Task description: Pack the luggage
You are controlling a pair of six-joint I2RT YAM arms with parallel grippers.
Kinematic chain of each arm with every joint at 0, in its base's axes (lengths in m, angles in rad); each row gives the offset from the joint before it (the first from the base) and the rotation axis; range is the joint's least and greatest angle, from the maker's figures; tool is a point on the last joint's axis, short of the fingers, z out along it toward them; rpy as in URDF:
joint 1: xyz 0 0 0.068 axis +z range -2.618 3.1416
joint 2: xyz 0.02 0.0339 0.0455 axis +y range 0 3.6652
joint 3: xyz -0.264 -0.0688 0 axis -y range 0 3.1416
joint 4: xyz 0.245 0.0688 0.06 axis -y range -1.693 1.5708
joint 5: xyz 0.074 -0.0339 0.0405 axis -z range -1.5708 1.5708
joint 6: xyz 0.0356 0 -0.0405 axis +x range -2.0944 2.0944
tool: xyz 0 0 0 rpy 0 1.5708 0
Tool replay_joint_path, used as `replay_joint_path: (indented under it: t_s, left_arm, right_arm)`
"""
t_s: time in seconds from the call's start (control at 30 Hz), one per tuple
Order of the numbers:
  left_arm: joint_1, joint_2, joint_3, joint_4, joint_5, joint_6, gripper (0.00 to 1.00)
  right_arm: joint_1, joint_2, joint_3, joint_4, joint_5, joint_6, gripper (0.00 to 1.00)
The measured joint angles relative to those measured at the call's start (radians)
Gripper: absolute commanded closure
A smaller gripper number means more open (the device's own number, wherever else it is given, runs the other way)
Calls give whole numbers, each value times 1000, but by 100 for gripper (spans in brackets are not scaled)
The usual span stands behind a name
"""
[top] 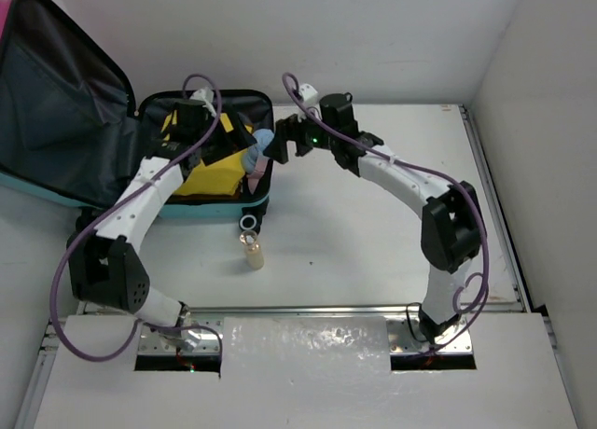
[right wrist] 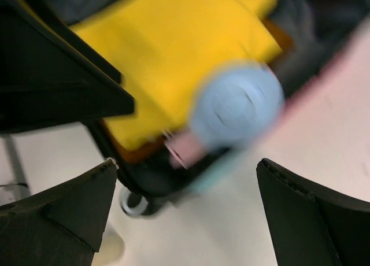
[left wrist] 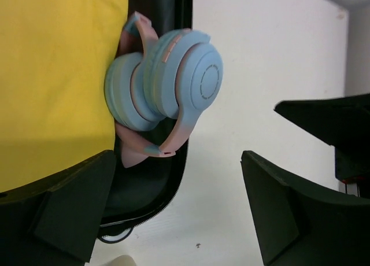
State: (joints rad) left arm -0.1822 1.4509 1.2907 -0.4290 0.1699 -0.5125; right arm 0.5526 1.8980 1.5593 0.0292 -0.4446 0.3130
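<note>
Fingers of both arms stand open and empty: the left fingers [left wrist: 63, 214] and the right fingers [right wrist: 312, 214] flank the headphones [left wrist: 167, 87] without touching them. Nearest the arm bases, a small bottle [top: 252, 249] stands on the white worktop [top: 373, 252], not yet packed. Just beyond it, at the far left, lies the luggage [top: 215, 208], open, with teal shell, dark grey lining and a black wheel [top: 247, 224]. A yellow cloth [top: 210, 172] fills its tray, and the blue-and-pink headphones straddle the right rim. The lid [top: 56, 93] leans open at the left of the tray. The step in hand appears to be seating the headphones; the next move probably calls for nudging them inward, clear of the rim.
</note>
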Motion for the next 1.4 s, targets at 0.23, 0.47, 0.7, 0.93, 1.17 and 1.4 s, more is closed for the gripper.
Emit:
replay_joint_path:
  t_s: [0.23, 0.47, 0.7, 0.93, 1.17, 1.4]
  left_arm:
    - [-143, 143, 66, -51, -89, 28, 41]
    - [-231, 228, 129, -119, -222, 66, 54]
    - [-244, 272, 129, -195, -397, 64, 36]
    - [-245, 277, 137, -204, -467, 72, 36]
    - [-257, 343, 185, -204, -432, 98, 52]
    - [-284, 414, 221, -197, -452, 115, 47]
  right_arm:
    - [-59, -129, -252, -46, 174, 12, 9]
    - [-70, -278, -370, -31, 236, 0, 8]
    - [-126, -423, -478, -16, 262, -11, 4]
    - [-130, -462, -516, -11, 262, -32, 2]
    - [-130, -478, -560, -24, 262, -48, 1]
    - [-130, -517, -572, -30, 260, -60, 1]
